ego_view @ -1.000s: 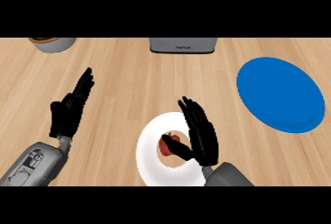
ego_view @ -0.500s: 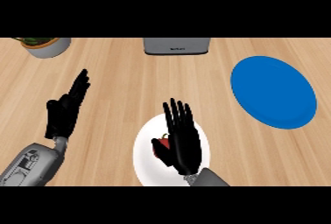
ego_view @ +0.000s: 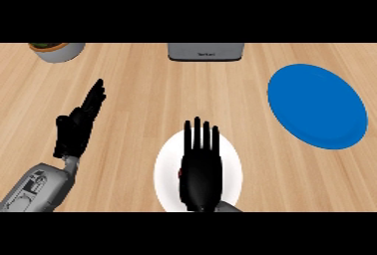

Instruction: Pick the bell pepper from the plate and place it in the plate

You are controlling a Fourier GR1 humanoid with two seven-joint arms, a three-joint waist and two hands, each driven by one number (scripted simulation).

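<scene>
Barely started, judging by the layout. The right hand [ego_view: 200,167] is held flat over the white plate [ego_view: 165,164], fingers straight and slightly spread, nothing gripped. The bell pepper [ego_view: 182,173] is almost fully hidden beneath the palm; only a red sliver is seen at the hand's left edge, on the white plate. The blue plate [ego_view: 316,104] lies well apart to the right, with nothing on it. Grasp, lift, carry and release are all left. The left hand [ego_view: 77,124] is resting open at the left.
</scene>
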